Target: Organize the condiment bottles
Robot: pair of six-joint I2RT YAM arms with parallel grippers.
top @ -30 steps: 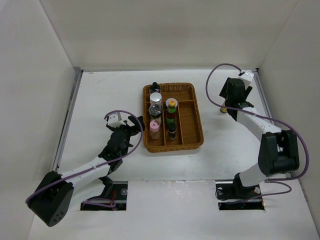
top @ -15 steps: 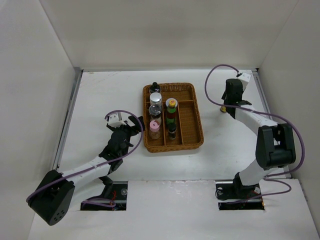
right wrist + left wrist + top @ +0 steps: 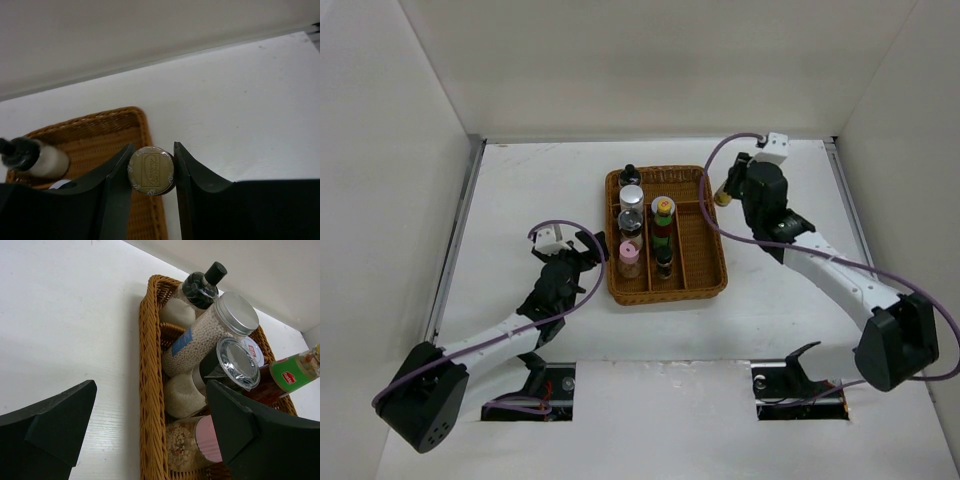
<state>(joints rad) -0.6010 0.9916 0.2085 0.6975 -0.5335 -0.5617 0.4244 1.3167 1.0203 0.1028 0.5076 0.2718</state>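
- The right gripper [image 3: 726, 190] was pinching the tan-capped bottle [image 3: 150, 170], one finger pressed to each side just below the cap.
- That bottle sat at the far right rim of the wicker tray [image 3: 666, 297]. Whether it was over the rim or just outside it could not be told.
- The other bottles stood in the tray's left and middle compartments: the black-capped bottle [image 3: 629, 175], silver-capped bottle [image 3: 632, 195], pink-capped jar [image 3: 629, 251] and yellow-capped bottle [image 3: 663, 206]. The right compartment showed bare wicker.
- The left gripper [image 3: 586, 254] was spread wide and held nothing, just beside the tray's left wall.
- Risk: the grip was high on the bottle, so the body could swing or slip through the pads during travel.
- Risk: if carried too low, the bottle's base might catch the woven rim, which could tip the bottle or shove the tray across the table [image 3: 520, 200].
- Risk: let go while tilted, it could topple against the tall yellow-capped bottle next door.
- Risk: the left fingers were close enough that a stray move might nudge the tray under the descending bottle.
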